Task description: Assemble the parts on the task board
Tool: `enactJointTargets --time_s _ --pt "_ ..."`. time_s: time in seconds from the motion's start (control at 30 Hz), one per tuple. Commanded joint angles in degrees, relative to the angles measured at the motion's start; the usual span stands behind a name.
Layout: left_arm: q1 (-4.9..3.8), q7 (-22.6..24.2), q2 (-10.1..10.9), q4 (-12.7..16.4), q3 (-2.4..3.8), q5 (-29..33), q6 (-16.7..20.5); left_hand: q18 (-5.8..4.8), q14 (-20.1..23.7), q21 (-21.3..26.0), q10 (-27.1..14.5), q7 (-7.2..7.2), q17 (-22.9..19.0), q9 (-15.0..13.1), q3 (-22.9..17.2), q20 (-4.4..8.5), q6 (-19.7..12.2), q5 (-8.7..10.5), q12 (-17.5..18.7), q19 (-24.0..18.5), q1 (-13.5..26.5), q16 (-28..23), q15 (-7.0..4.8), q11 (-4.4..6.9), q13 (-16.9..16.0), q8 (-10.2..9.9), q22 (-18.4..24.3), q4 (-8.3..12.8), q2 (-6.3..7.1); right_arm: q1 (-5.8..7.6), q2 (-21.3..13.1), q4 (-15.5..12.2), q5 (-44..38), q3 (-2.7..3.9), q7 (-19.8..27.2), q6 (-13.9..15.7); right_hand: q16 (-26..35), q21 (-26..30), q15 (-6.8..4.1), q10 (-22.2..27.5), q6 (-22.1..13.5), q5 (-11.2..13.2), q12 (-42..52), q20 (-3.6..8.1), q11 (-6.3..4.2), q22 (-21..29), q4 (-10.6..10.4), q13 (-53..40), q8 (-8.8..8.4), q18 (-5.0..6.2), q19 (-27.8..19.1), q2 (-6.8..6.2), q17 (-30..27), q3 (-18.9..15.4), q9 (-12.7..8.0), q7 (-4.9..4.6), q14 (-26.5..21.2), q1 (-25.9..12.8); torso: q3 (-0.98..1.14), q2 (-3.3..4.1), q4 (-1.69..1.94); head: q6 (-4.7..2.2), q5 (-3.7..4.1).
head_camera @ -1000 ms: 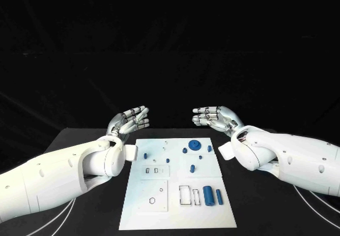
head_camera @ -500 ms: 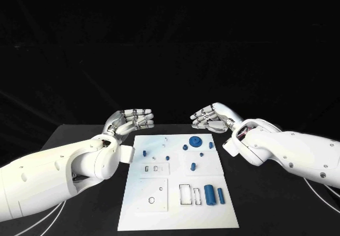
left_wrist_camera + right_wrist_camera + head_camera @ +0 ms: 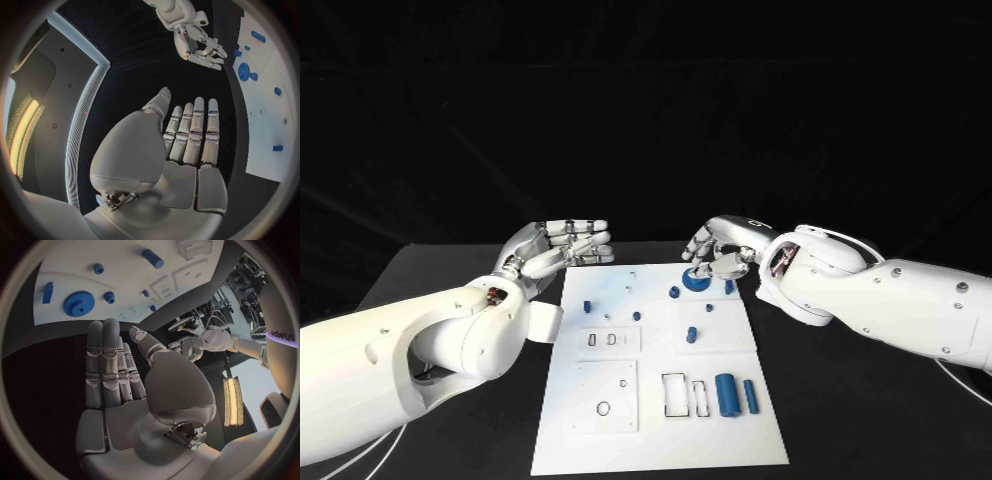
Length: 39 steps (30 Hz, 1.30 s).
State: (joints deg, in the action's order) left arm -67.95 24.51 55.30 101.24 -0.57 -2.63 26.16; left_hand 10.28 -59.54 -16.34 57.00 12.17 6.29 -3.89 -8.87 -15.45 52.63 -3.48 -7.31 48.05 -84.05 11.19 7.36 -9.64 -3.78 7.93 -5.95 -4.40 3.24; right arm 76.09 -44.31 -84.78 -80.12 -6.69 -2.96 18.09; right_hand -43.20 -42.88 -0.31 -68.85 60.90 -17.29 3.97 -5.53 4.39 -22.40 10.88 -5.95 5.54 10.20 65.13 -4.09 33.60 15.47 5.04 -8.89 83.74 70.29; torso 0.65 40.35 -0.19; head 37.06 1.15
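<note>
The white task board (image 3: 661,440) lies in the middle of the black table, with small blue parts scattered on it. A blue gear (image 3: 691,272) sits near its far edge, also seen in the wrist views (image 3: 79,303) (image 3: 244,72). My right hand (image 3: 728,248) hovers over that gear with its fingers bent down toward it, holding nothing; its own wrist view shows the fingers (image 3: 106,360) straight, short of the gear. My left hand (image 3: 563,246) floats beyond the board's far left corner, fingers (image 3: 190,130) straight and empty.
A thick blue cylinder (image 3: 727,392) and a thin blue peg (image 3: 753,397) lie at the board's near right, beside rectangular slots (image 3: 678,393). Several small blue pegs (image 3: 635,315) stand around mid-board. Bare black table surrounds the board on both sides.
My right hand has come down and inward, from beside the board's far right corner to over the gear. The left hand has levelled out, fingers now pointing across toward the right hand.
</note>
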Motion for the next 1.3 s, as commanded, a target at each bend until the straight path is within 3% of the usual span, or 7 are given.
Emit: enactJointTargets --time_s 0.03,0.27,0.4,0.67,0.93,1.3 --pt "-0.32 0.1 0.2 1.2 0.04 -0.3 -2.0 0.31 -0.4 0.0 0.2 0.15 0.1 0.1 0.5 -0.03 0.5 -0.03 0.5 0.6 0.2 -0.6 0.13 -0.17 0.1 -0.4 0.2 0.0 0.05 0.17 0.5 -0.1 -11.3 0.03 -5.9 -4.1 -8.8 -4.0 0.15 1.5 -0.6 0.6 -0.1 -0.03 0.40 -4.6 -0.9 -0.1 -0.57 -0.46 1.2 -1.04 8.7 -0.1 0.1 0.20 2.9 -0.2 -0.12 1.34 0.31 0.48 0.35" --pt "-0.71 0.2 0.5 2.1 0.05 -0.2 -2.0 0.30 -0.4 0.1 0.2 0.20 0.1 0.1 0.7 -0.05 0.5 -0.03 0.7 0.6 0.4 -0.8 0.17 -0.21 0.1 -0.6 0.3 -0.1 0.10 0.23 1.4 -0.1 -13.5 0.02 -6.6 -5.4 -18.1 -10.3 0.53 3.0 -0.5 0.8 0.4 -0.35 0.66 -12.8 -2.6 -0.8 -0.99 -1.30 2.4 -1.52 18.3 -0.2 0.4 0.23 2.0 0.7 -0.22 2.41 0.85 0.47 0.53" --pt "-0.88 0.1 0.7 2.3 0.05 0.1 -1.9 0.30 -0.3 0.1 0.1 0.36 0.2 0.1 0.9 -0.06 0.4 -0.04 1.0 0.6 0.5 -1.0 0.23 -0.30 0.1 -0.8 0.3 -0.1 0.03 0.24 2.3 0.2 -14.1 0.01 -6.6 -6.2 -21.2 -12.7 0.60 3.8 -0.7 0.8 0.4 -0.44 0.81 -15.9 -2.9 -0.9 -1.20 -1.65 3.0 -1.67 21.4 0.0 0.5 0.23 2.0 1.4 -0.28 2.54 0.96 0.70 0.51" --pt "-1.15 0.2 0.9 2.5 0.05 0.3 -1.7 0.30 -0.3 0.2 0.0 0.47 0.2 0.1 1.0 -0.08 0.3 -0.05 1.2 0.6 0.6 -1.2 0.29 -0.39 0.1 -1.0 0.4 -0.1 -0.02 0.21 3.3 0.5 -15.0 -0.03 -6.8 -7.6 -26.1 -17.3 0.61 4.1 -0.3 0.7 0.7 -0.60 0.83 -22.1 -3.4 -1.2 -1.20 -2.42 4.7 -1.61 26.7 0.5 0.7 0.31 2.3 2.2 -0.39 2.88 1.24 0.46 0.67" --pt "-1.24 0.3 1.0 2.6 0.05 0.6 -1.4 0.30 -0.3 0.2 0.0 0.52 0.2 0.1 1.0 -0.09 0.3 -0.05 1.3 0.6 0.6 -1.3 0.31 -0.43 0.1 -1.1 0.4 -0.1 -0.07 0.17 4.1 0.7 -15.8 -0.07 -7.5 -8.4 -28.5 -19.9 0.62 4.0 0.1 0.7 0.9 -0.64 0.77 -25.5 -3.7 -1.3 -1.10 -2.85 5.7 -1.57 29.2 1.1 0.9 0.35 2.4 2.5 -0.32 3.23 1.48 0.11 0.67" --pt "-1.35 0.5 1.1 2.9 0.07 1.1 -1.2 0.29 -0.3 0.3 -0.1 0.63 0.2 0.1 1.0 -0.11 0.3 -0.06 1.5 0.6 0.6 -1.5 0.37 -0.50 0.1 -1.2 0.5 -0.1 -0.22 0.13 4.9 1.4 -16.7 -0.18 -8.9 -10.0 -29.7 -21.3 0.62 4.0 0.6 0.6 0.9 -0.69 0.80 -27.3 -4.0 -1.3 -0.98 -3.07 6.1 -1.51 30.5 1.6 1.0 0.31 2.5 2.6 -0.34 3.71 1.52 -0.41 0.75"
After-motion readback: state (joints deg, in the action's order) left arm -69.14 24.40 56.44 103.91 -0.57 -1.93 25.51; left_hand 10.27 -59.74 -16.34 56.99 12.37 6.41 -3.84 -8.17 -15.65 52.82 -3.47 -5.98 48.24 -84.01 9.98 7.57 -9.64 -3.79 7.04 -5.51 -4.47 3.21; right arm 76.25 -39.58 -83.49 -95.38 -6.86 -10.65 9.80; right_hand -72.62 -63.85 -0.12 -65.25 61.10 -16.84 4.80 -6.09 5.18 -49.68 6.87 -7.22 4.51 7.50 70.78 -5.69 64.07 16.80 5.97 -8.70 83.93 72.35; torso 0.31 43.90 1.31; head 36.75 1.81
